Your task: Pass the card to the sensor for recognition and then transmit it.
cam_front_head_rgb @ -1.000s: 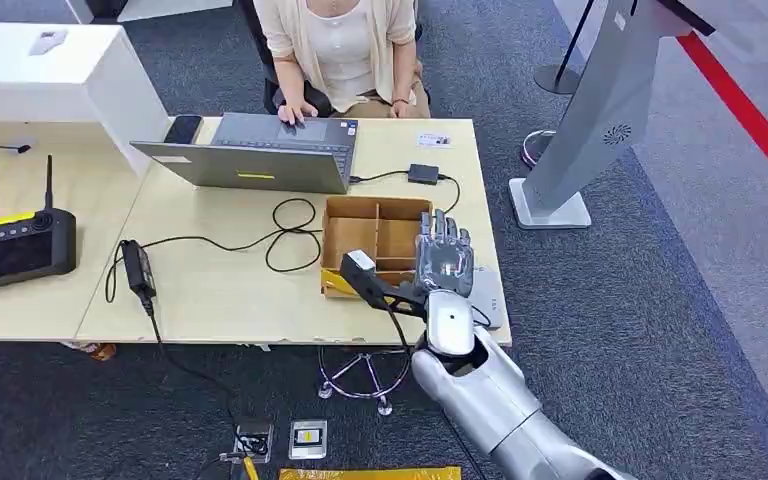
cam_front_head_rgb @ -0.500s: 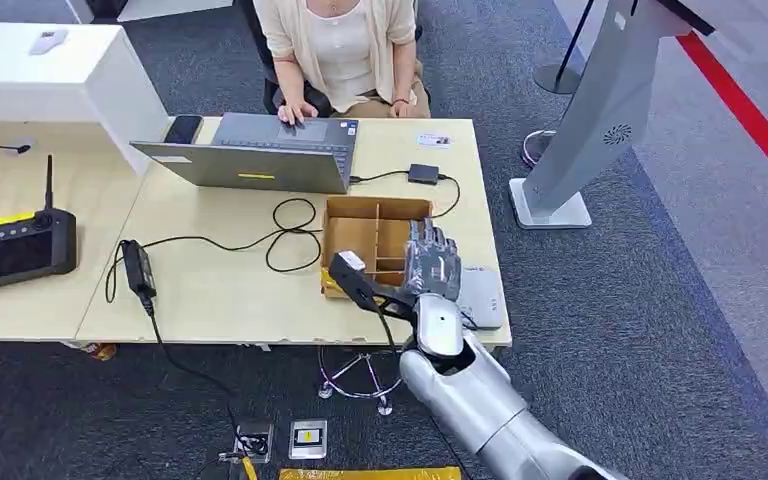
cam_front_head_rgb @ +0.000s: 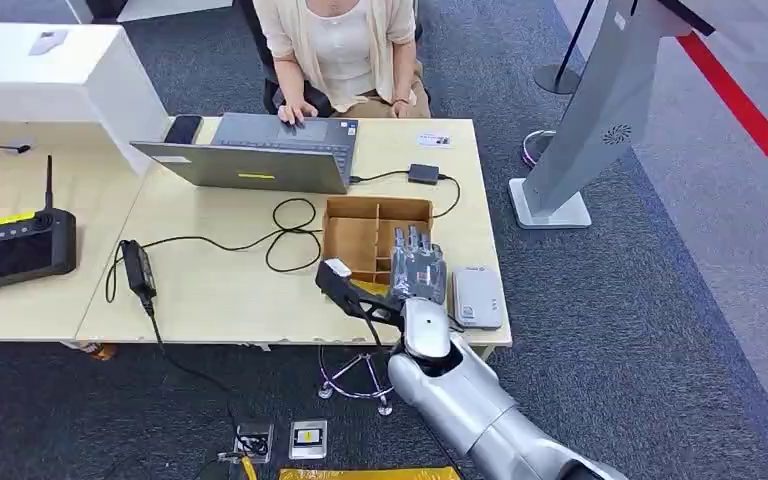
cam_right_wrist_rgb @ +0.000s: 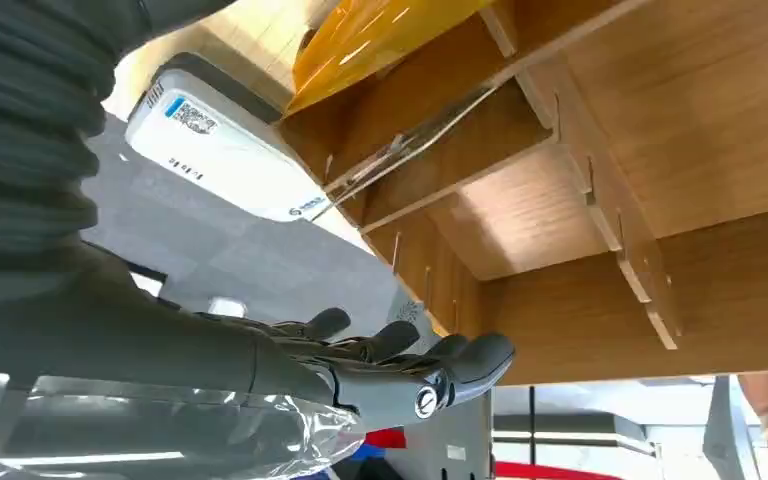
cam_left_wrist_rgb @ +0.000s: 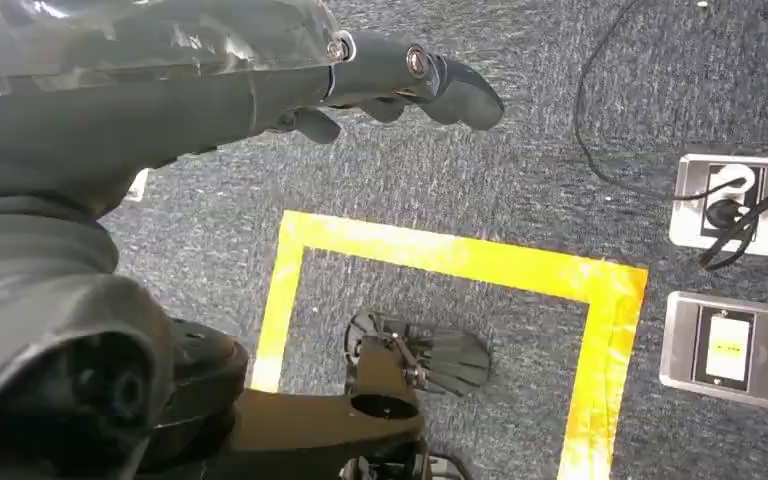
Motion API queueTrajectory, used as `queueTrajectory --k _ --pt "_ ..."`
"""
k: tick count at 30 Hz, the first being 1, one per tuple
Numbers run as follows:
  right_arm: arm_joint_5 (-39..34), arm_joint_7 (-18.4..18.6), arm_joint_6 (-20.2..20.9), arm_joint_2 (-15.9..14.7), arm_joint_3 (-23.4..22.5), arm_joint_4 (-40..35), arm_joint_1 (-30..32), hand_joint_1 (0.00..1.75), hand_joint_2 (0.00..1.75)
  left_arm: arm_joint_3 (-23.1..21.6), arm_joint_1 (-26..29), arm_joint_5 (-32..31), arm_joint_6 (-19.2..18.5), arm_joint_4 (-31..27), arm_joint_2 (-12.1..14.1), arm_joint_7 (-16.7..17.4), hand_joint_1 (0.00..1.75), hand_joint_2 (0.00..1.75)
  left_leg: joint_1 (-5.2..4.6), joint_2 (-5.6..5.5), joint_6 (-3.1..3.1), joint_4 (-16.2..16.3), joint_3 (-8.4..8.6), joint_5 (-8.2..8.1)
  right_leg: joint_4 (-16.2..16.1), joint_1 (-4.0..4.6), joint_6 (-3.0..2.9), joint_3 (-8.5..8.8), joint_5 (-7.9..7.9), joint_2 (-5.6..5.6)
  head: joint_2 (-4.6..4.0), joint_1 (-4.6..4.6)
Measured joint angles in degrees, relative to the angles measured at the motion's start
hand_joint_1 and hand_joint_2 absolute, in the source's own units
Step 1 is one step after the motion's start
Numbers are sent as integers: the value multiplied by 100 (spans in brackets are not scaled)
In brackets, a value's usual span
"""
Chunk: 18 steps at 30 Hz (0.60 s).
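Observation:
My right hand hovers open, fingers spread, over the near right part of the wooden divided box, its wrist camera mount reaching out over the box's near left corner. The right wrist view shows the box dividers close up, thin cards standing in a slot, and my empty fingers. The white card sensor lies flat on the table just right of the hand, and also appears in the right wrist view. My left hand hangs over the floor, holding nothing, fingers extended.
A person sits at the far side typing on a laptop. Cables, a power brick, a black adapter and a small card lie on the table. A remote controller is far left, a grey stand right.
My right hand has drifted left and a little nearer, from over the sensor to over the box. The white sensor is now uncovered.

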Motion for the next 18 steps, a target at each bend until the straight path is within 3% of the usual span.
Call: queueTrajectory --k 18 --pt "-44 2 -9 11 286 334 -113 0 175 87 39 66 24 0 0 0 0 0 0 0 0 0 0 0 0 0 0 0 0 -1 0 -2"
